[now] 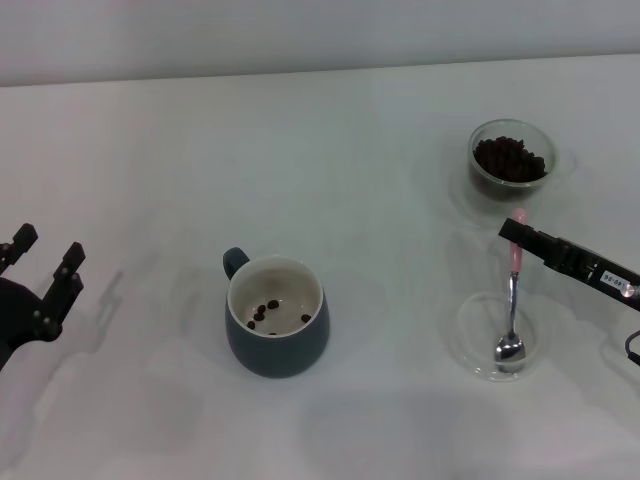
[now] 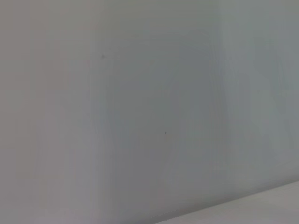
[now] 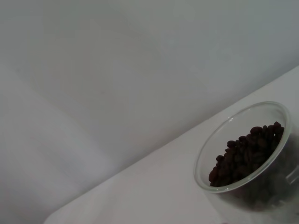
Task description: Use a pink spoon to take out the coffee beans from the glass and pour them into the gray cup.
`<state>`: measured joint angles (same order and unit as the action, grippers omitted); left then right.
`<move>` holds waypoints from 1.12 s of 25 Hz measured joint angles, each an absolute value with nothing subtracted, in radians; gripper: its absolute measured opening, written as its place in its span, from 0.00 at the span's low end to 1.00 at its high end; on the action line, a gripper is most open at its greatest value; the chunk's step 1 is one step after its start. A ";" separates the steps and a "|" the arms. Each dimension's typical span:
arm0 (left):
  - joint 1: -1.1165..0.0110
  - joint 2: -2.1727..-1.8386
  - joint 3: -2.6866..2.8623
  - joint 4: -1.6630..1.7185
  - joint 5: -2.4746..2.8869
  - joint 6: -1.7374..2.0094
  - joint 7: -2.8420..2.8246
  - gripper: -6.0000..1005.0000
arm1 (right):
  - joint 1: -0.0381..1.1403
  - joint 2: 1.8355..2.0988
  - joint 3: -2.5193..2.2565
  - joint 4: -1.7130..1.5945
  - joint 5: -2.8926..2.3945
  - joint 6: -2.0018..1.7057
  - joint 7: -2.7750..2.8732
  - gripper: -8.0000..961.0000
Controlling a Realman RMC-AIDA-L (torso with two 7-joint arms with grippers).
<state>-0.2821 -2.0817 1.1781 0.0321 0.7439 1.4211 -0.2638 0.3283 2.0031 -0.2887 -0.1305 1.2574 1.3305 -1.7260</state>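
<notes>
The pink spoon rests with its silver bowl in a flat clear saucer at the right, its pink handle pointing away from me. My right gripper reaches in from the right and is shut across the handle near its pink tip. The glass stands just beyond, filled with coffee beans; it also shows in the right wrist view, with the beans inside. The gray cup stands in the middle, with a few beans on its cream bottom. My left gripper is open at the far left.
The white table carries only these things. The saucer lies between the glass and the table's front right. The left wrist view shows only a plain pale surface.
</notes>
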 joint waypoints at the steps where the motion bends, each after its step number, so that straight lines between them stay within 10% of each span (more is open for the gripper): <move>1: -0.282 -2.082 1.178 0.032 0.744 1.421 -0.264 0.53 | 0.328 2.003 -0.288 -0.131 1.257 1.329 -1.726 0.19; 28: -0.280 -2.082 1.178 0.032 0.742 1.419 -0.264 0.53 | 0.332 2.003 -0.287 -0.139 1.268 1.332 -1.717 0.21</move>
